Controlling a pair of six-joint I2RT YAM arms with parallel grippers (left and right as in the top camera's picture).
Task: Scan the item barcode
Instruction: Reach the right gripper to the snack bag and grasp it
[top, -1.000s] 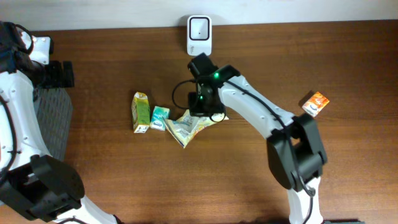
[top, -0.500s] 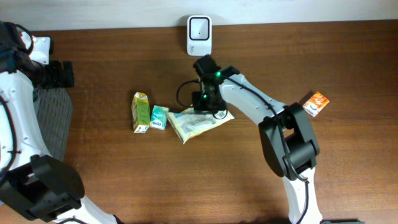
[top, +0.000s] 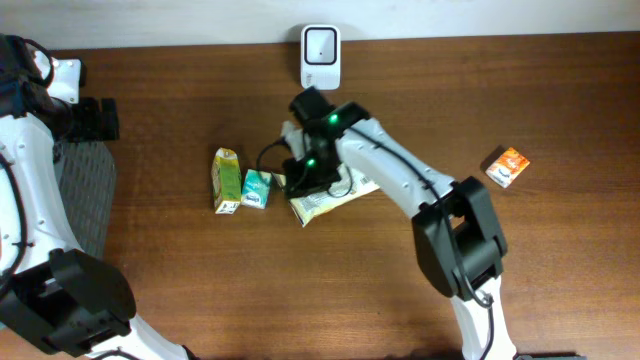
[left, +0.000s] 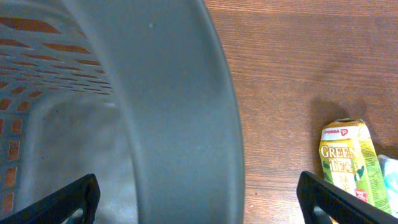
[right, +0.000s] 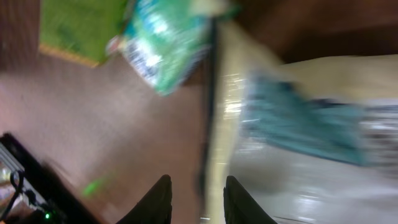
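Observation:
The item, a pale flat packet (top: 338, 196) with teal print, lies on the brown table below the white scanner (top: 320, 52). My right gripper (top: 300, 178) hangs over the packet's left end. In the blurred right wrist view its gripper (right: 198, 180) is open by a narrow gap, and the packet's (right: 298, 124) left edge runs down into that gap. Whether the fingers touch the edge I cannot tell. My left gripper (top: 98, 118) is far off at the left; in its wrist view the gripper (left: 199, 190) stands wide open above the grey basket's rim (left: 186, 124), holding nothing.
A green tea carton (top: 226, 180) and a small teal packet (top: 257, 188) lie just left of the item; both show in the wrist views as well, the carton (left: 351, 165) and the small packet (right: 163, 43). An orange box (top: 507, 166) sits at the right. The basket (top: 88, 190) stands at the left edge.
My right gripper has swung left over the packet and its jaws have parted from shut. The packet has shifted and lies flatter. The left arm has not moved.

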